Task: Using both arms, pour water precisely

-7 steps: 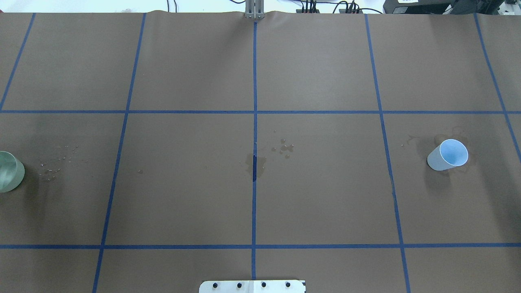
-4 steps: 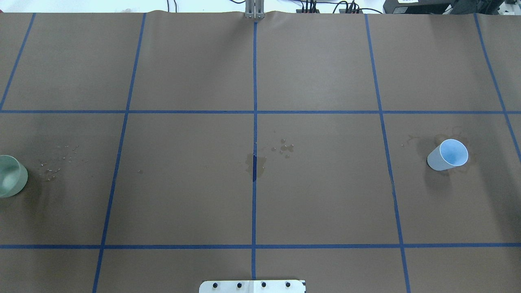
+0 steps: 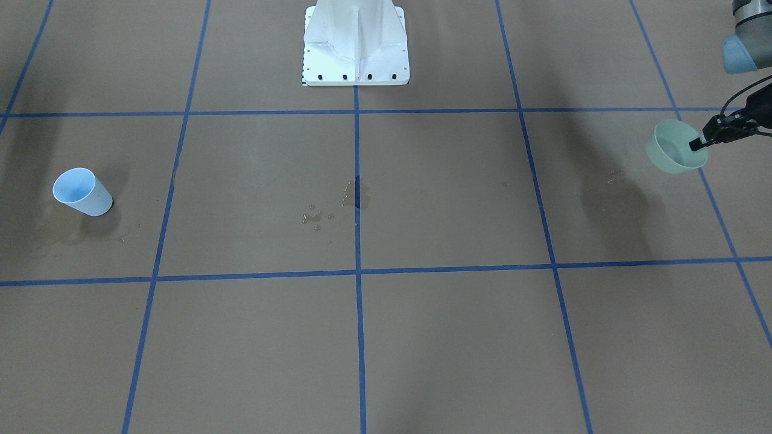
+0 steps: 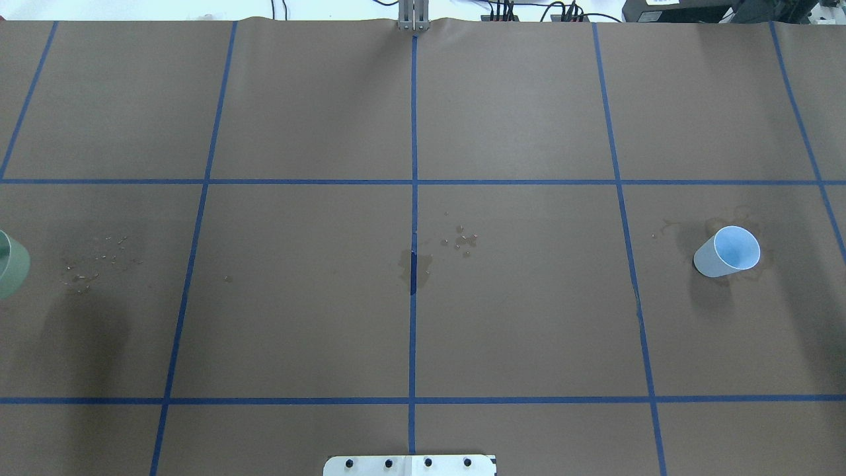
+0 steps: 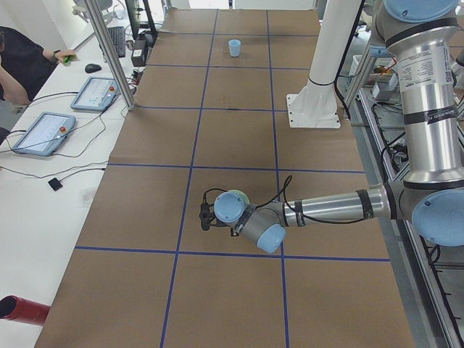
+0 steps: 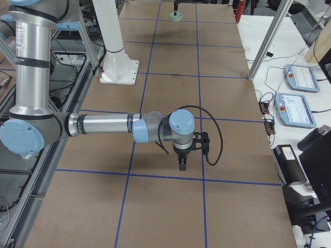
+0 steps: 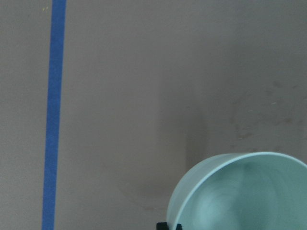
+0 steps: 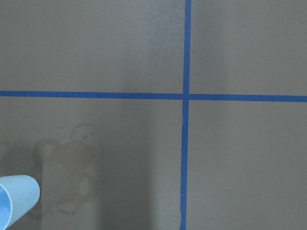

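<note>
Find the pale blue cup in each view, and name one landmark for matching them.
Front-facing: blue cup, left side.
Overhead: blue cup, right side.
Exterior left: blue cup, top centre, far end.
Exterior right: not visible.
Left wrist: not in it.
Right wrist: blue cup, bottom-left corner.
Landmark: white base, in all four exterior views.

Left arm holds green cup; right arm outstretched.

The green cup has risen and shifted left.
</note>
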You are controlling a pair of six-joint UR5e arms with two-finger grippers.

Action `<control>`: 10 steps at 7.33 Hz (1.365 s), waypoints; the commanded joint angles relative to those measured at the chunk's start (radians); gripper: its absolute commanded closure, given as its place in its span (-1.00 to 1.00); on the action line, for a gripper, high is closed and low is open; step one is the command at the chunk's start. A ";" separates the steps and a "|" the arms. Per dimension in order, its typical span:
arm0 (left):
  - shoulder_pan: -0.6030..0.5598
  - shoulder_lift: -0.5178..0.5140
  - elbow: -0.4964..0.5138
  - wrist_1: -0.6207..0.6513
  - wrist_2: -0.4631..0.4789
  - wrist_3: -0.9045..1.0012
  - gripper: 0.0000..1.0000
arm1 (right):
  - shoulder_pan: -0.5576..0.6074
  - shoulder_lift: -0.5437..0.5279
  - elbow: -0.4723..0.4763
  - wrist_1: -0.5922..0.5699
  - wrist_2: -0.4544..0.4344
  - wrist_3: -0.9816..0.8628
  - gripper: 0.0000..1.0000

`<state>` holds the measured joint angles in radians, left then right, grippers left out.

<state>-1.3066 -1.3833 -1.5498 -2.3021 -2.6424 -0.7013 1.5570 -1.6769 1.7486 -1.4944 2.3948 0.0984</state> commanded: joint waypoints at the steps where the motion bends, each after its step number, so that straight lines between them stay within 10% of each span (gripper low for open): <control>1: -0.008 -0.171 -0.032 0.088 0.001 -0.206 1.00 | 0.000 0.000 0.005 0.003 0.001 0.003 -0.99; 5: 0.204 -0.544 -0.038 0.119 0.076 -0.784 1.00 | 0.000 -0.009 0.034 0.002 0.000 0.004 -0.99; 8: 0.462 -0.860 -0.017 0.493 0.368 -0.868 1.00 | -0.005 0.022 0.032 -0.003 -0.003 0.012 -0.99; 10: 0.561 -0.998 0.128 0.511 0.494 -0.931 1.00 | -0.005 0.036 0.031 -0.003 0.001 0.014 -0.99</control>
<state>-0.8145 -2.2830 -1.5155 -1.8173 -2.2319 -1.5942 1.5529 -1.6489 1.7797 -1.4969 2.3894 0.1112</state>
